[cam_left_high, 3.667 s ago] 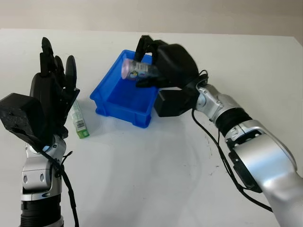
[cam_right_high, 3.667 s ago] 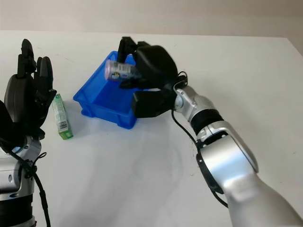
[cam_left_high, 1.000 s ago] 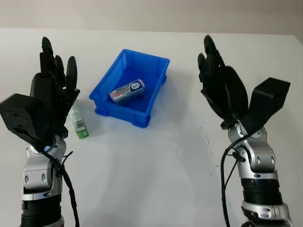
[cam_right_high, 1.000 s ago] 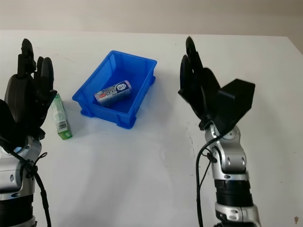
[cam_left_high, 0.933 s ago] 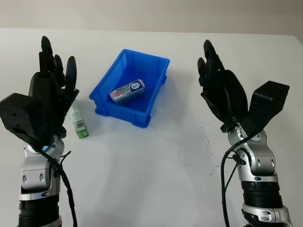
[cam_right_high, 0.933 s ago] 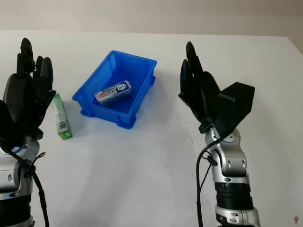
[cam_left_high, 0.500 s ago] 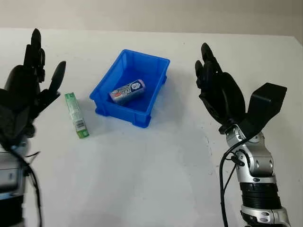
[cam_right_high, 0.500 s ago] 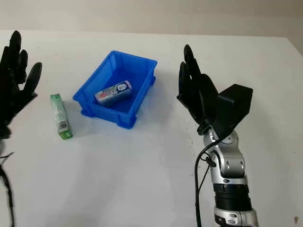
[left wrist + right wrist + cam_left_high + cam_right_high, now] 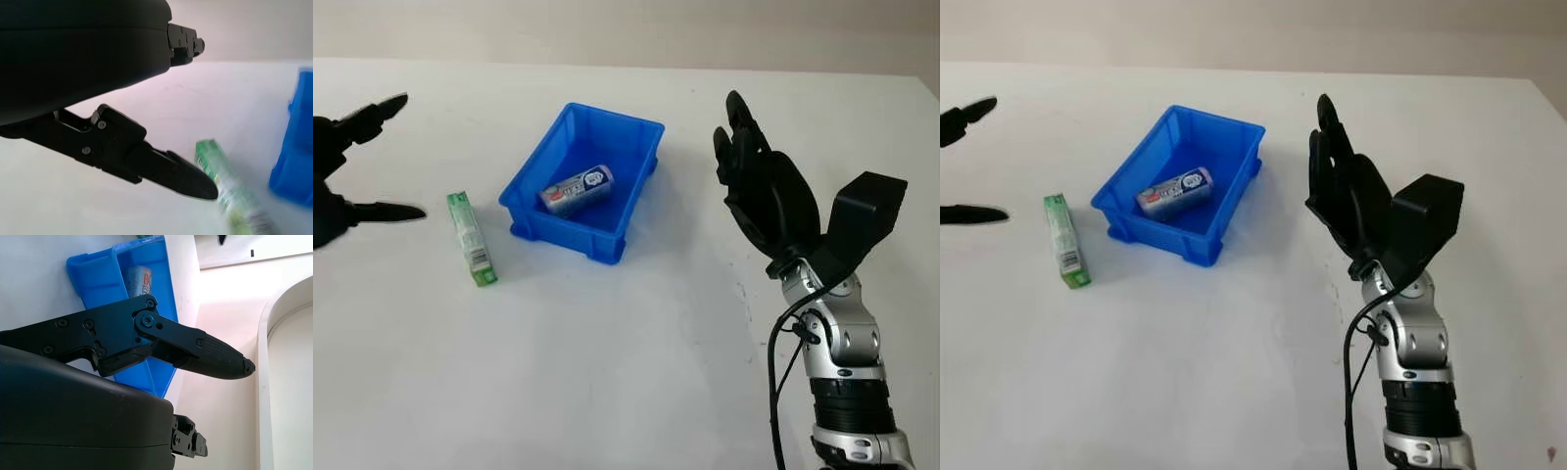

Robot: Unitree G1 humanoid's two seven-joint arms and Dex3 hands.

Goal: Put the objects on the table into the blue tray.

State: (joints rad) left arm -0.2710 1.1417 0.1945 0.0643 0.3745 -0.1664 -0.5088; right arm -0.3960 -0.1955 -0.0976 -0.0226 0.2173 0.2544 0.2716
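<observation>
the white table top (image 9: 626, 372) carries everything in the scene. on its right side the black three-finger right hand (image 9: 766, 191) stands raised above the surface on its silver forearm, open and holding nothing, well apart from the tray.

the blue rectangular plastic tray (image 9: 530, 181) sits toward the far middle of the table, its long axis running away from the robot. the right wrist view shows the same tray (image 9: 166, 276) beyond one finger (image 9: 205, 352) of that hand.

the black left hand (image 9: 337, 171) is at the left edge of the head views, above the table and to the left of the box, with two fingers reaching toward the middle — open, gripping nothing.

the green and white oblong carton (image 9: 471, 238) lies flat on the table just left of the tray, apart from its wall, one short end toward the robot. in the left wrist view the carton (image 9: 230, 188) lies near a fingertip (image 9: 195, 182) of the left hand; whether they touch cannot be told.

the small silver cylindrical can with a printed label (image 9: 575, 190) lies on its side inside the tray, on the floor — angled across it.
</observation>
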